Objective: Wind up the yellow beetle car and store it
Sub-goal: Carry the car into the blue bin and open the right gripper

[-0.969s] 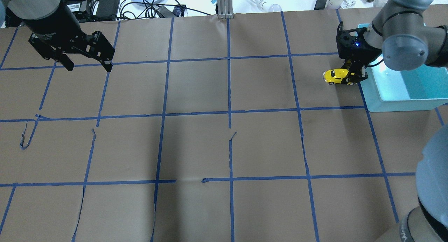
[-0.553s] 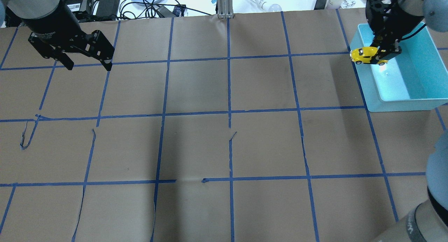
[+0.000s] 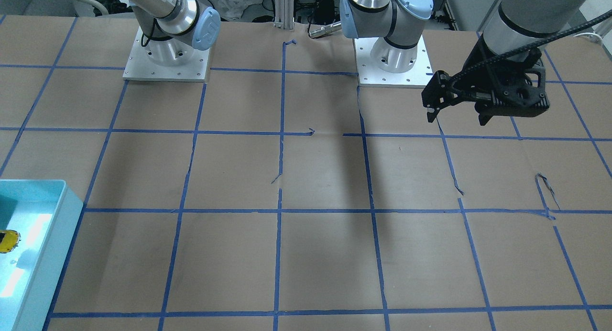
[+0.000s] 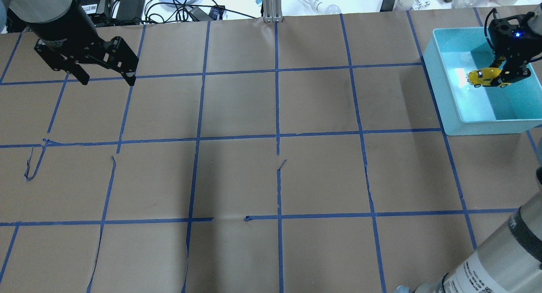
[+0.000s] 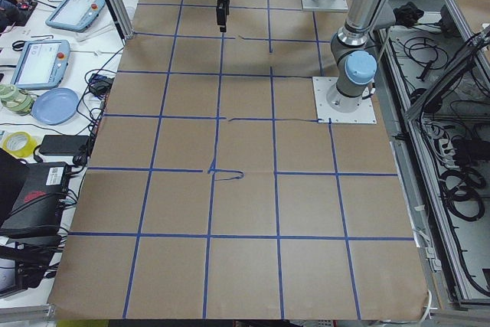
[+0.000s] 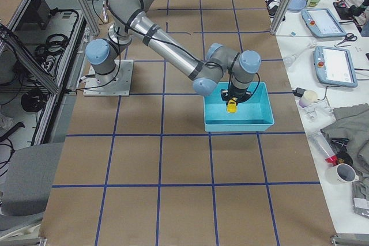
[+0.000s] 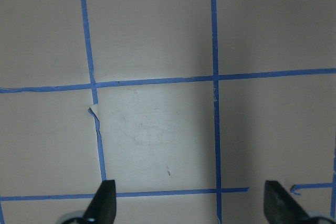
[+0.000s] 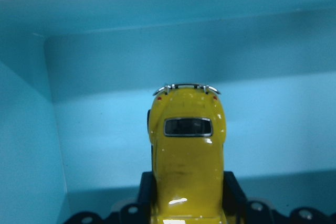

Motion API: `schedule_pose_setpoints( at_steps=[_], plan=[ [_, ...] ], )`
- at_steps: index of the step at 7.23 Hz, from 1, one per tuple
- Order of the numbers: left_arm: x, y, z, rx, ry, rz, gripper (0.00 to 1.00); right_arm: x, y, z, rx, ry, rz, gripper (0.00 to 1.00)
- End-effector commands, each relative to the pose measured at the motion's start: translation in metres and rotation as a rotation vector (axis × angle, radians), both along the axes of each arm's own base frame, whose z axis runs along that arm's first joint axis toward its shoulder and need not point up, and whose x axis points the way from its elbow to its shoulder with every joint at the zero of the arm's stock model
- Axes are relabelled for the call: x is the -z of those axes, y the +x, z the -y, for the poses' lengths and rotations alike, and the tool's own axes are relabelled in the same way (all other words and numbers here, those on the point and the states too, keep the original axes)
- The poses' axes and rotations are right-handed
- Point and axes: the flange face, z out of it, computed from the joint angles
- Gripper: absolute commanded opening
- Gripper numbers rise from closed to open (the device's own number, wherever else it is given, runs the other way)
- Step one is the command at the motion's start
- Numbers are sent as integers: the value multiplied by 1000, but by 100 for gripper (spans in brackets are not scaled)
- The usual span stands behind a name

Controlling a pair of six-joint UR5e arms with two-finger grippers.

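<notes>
Left gripper (image 4: 108, 80): jaws spread wide, nothing between them. It hangs above the brown paper (image 4: 237, 106) with its grid of blue tape (image 4: 277, 115). Its wrist camera shows both fingertips (image 7: 105, 200) at the frame's lower corners, with only paper and tape lines ahead of them. The yellow beetle car is well apart from this tool, at the far end of the table.

Right gripper (image 4: 501, 78): clamped on the yellow beetle car (image 4: 480, 76), one finger on each flank. The car sticks out past the fingertips, rear end away from the wrist; rear window, tail lights and silver bumper face the wrist camera (image 8: 186, 145). Tool and car are both over the light-blue bin (image 4: 487, 125), above its rim. The bin wall (image 8: 157, 51) stands just ahead of the car's bumper, and another wall lies to the side.

Hard to make out:
- The car's nose is cut off at the bottom edge of the right wrist view.
- The front-facing view catches only a sliver of the car (image 3: 7, 241) at its left edge, over the bin (image 3: 57, 226); the right gripper is outside that frame.
- From the right end of the table the car (image 6: 231, 106) is a small yellow spot under the gripper (image 6: 233, 97).
</notes>
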Motion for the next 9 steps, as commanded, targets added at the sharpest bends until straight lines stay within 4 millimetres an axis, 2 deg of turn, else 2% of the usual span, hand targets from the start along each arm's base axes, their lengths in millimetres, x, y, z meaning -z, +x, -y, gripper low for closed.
schedule_pose_setpoints(
  at_steps=[1,2,3,4,5,6,7,8,9],
  plan=[
    [2,1,0,0,5,1,100,31,-15,1,-45,11,19,0],
    [5,0,1,0,9,-3,100,44,-14,0,-44,13,25,3],
    [6,0,-1,2,14,0,100,42,-13,5,-44,-44,15,58],
    [6,1,0,0,11,0,100,33,-11,2,-32,-46,12,91],
    [6,1,1,-1,5,1,100,-10,0,-8,-18,-48,13,99],
    [7,1,0,-3,12,2,100,-60,30,-22,97,-15,33,100],
    [7,1,-1,-3,17,3,100,-96,95,-25,274,16,34,100],
    [6,1,-1,-3,14,3,100,-135,181,-32,298,11,25,100],
    [7,1,-1,-1,14,3,100,-160,270,-52,400,60,21,100]
  ],
)
